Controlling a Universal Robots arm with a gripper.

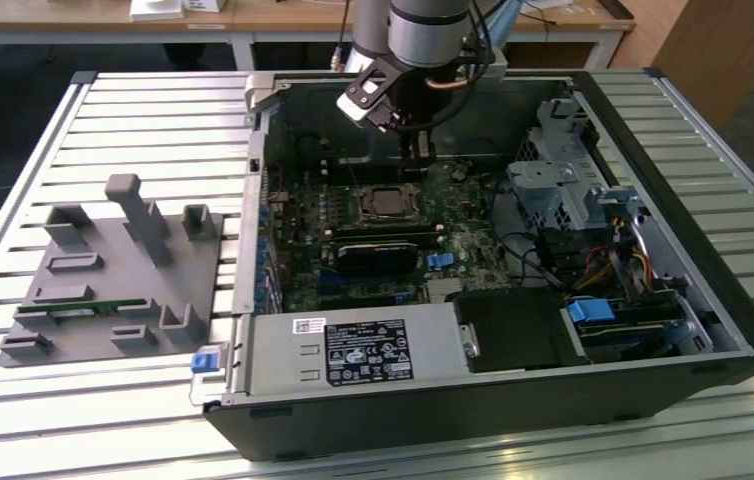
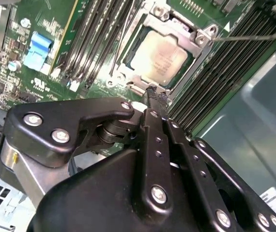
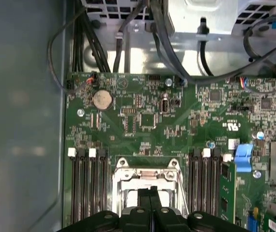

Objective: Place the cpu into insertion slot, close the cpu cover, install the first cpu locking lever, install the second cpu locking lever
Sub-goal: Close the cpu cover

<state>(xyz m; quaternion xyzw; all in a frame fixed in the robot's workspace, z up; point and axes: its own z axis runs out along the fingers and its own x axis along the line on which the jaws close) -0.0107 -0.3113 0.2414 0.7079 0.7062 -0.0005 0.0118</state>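
Nearest is the computer case (image 1: 484, 410) lying open on the slatted table (image 1: 150, 120), power supply (image 1: 350, 352) at its near edge, and a grey fixture block (image 1: 110, 280) well apart on the exterior view's left. Mid-board, the cpu (image 2: 161, 54) sits flat in the insertion slot (image 3: 123, 181), and the cpu cover (image 2: 174, 25) looks folded down around it, silver top showing through the window. Just past the socket's far edge the pincer (image 2: 156, 94) hovers low, fingers pressed together and gripping nothing, tips close above the socket frame; contact can't be told. A thin locking lever (image 2: 249, 36) sticks out free over the memory slots (image 2: 215, 72), apparently not yet latched. Judgement: placing and cover are done, and lever work is in hand. To do it well, keep the closed tips as a pusher and meet the rod near its free end. Press down, then sideways under its hook, with steady force. Stay off the cpu top, and avoid scraping the board or memory slots beside it.
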